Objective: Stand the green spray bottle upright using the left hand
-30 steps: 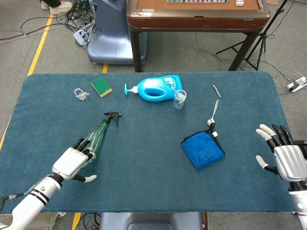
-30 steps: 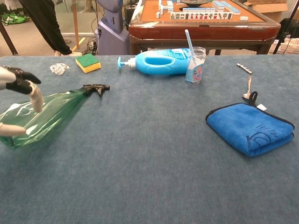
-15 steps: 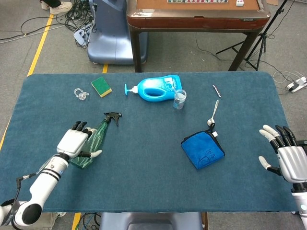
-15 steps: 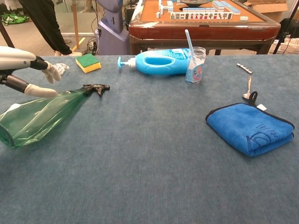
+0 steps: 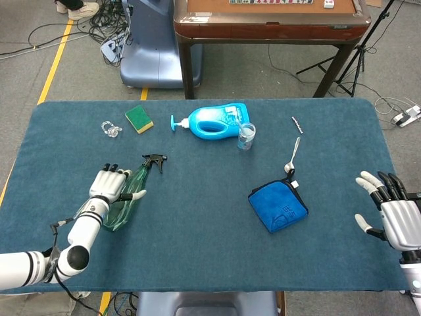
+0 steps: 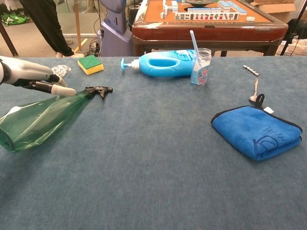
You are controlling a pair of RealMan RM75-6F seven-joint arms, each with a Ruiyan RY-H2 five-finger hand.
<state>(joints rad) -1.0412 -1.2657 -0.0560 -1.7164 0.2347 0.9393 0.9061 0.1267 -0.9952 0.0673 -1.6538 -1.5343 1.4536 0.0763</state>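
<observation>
The green spray bottle (image 5: 125, 197) lies flat on the desk (image 5: 210, 230). Our left hand (image 5: 112, 184) hovers over it, fingers spread, empty. We should wrap its body firmly before tilting it upright.

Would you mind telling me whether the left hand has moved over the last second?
Yes. The left hand has moved up the green spray bottle toward its black trigger head, away from the table's near edge.
</observation>
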